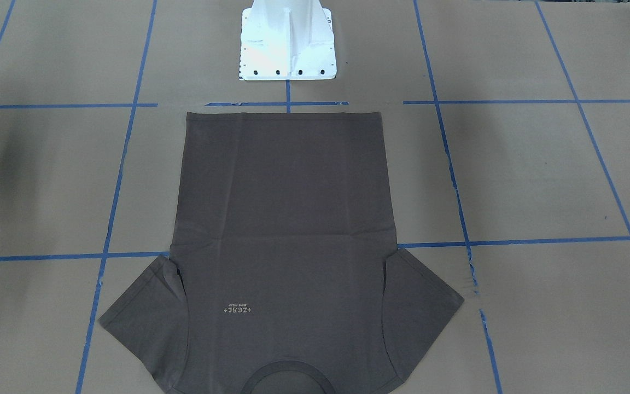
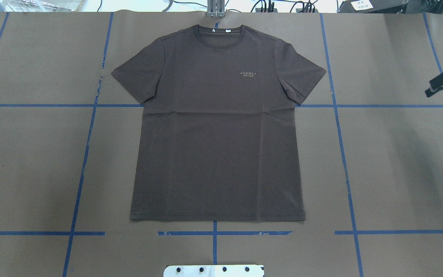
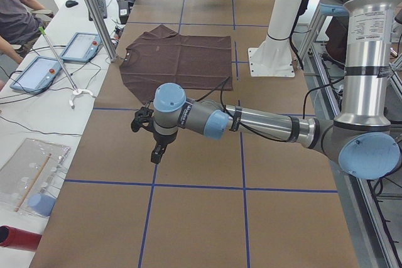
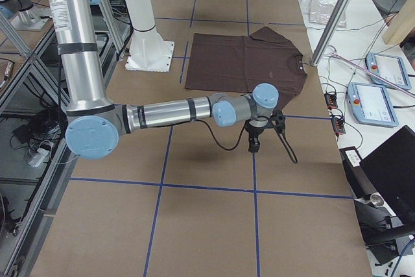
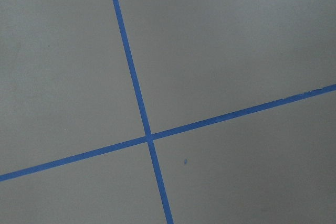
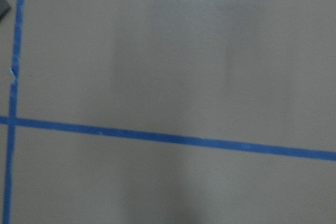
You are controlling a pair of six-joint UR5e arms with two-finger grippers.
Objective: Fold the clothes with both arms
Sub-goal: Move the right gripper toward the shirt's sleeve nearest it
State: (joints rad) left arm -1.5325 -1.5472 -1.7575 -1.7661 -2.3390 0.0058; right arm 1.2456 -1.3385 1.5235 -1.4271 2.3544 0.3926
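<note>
T-shirt (image 2: 217, 134) spread flat, face up, at the middle of the table (image 2: 390, 161); neither gripper touching it.
Collar (image 2: 219, 31) at the far edge; hem (image 2: 217, 219) near the white base (image 1: 287, 44) at the near edge; left gripper (image 3: 156, 154) hangs over the left end, right gripper (image 4: 253, 144) over the right end, both well apart from the cloth; jaw state of either: cannot tell.
</note>
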